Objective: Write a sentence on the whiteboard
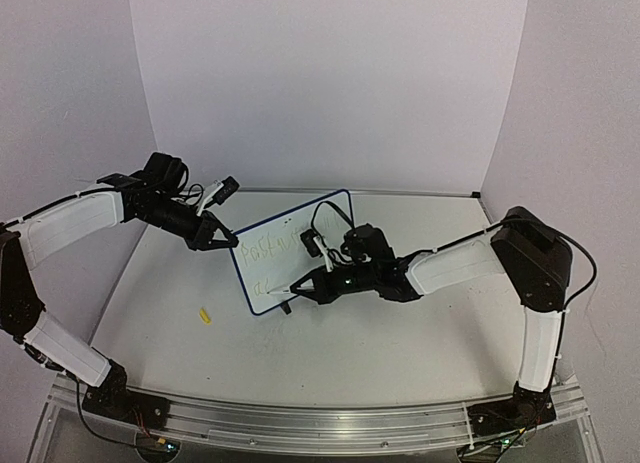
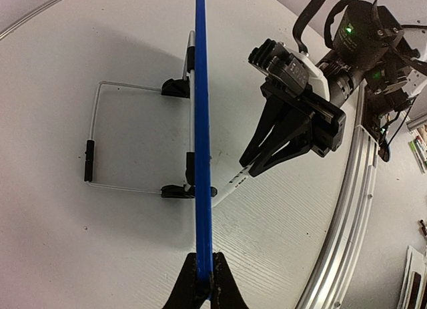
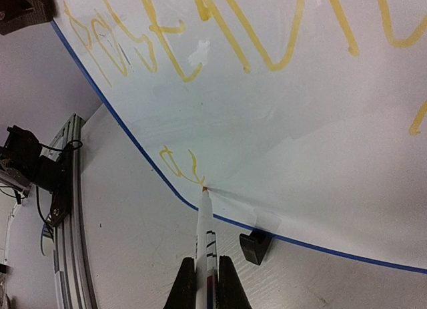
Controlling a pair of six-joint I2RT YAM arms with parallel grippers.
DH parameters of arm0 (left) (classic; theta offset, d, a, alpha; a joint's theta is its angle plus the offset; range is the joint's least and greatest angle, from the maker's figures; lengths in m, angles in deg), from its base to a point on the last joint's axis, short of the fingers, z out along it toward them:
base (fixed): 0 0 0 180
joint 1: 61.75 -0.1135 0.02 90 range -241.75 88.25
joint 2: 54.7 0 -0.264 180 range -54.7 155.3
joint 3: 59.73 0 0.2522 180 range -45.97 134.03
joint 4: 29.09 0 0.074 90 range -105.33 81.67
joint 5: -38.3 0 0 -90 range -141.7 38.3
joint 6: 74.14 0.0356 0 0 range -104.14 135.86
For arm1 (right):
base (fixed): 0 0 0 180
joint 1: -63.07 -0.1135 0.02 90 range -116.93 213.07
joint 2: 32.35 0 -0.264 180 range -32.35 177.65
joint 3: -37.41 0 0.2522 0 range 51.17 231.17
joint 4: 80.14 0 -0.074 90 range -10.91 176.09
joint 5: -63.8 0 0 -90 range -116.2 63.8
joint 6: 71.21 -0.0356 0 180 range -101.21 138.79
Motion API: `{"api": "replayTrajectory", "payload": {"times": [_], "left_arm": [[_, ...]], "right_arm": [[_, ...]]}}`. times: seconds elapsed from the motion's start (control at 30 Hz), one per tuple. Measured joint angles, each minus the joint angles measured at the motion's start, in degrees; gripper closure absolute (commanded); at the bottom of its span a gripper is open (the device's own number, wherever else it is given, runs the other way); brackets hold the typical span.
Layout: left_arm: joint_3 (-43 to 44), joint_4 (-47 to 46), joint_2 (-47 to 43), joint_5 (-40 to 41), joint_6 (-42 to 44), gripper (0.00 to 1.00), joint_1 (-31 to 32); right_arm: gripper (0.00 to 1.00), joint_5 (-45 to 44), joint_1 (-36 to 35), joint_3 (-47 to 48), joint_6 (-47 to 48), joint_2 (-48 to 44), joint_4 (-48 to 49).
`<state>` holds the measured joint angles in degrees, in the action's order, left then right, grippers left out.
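- Jaws: the left gripper (image 2: 202, 285) is closed on the blue frame edge of the whiteboard (image 1: 300, 245), pinching it. The right gripper (image 3: 203, 285) is closed on a marker (image 3: 205, 232), with no gap showing beside the barrel.
- Table (image 1: 400, 343): open surface lies in front of the whiteboard and to its right.
- Whiteboard: stands near upright at mid-table, on a wire stand (image 2: 93, 142) behind it and black feet (image 3: 255, 247) at its lower edge. Judged light, stiff and easily tipped. The thin frame is the sound hold, since the writing face looks slick. Keep pen pressure low, with the left grip opposing it.
- Marker: its tip touches the whiteboard's face near the lower left corner, close to the frame. Little room remains leftward, ample room rightward.
- Sentence (image 3: 153, 49): yellow strokes run across the whiteboard's upper face. A short second line is begun just above the tip.
- Cap (image 1: 205, 315): small and yellow, on the table to the front left of the whiteboard, apart from it.
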<state>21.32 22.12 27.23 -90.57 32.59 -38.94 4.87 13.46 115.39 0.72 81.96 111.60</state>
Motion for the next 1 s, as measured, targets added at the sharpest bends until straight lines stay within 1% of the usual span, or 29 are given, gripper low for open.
{"api": "replayTrajectory", "payload": {"times": [0.43, 1.0], "left_arm": [[0.0, 0.0, 0.0, 0.0, 0.0, 1.0, 0.0], [0.0, 0.0, 0.0, -0.1, 0.0, 1.0, 0.0]], "right_arm": [[1.0, -4.8, -0.3, -2.4, 0.0, -2.3, -0.8], [1.0, -4.4, -0.1, -3.3, 0.3, -3.5, -0.6]]}}
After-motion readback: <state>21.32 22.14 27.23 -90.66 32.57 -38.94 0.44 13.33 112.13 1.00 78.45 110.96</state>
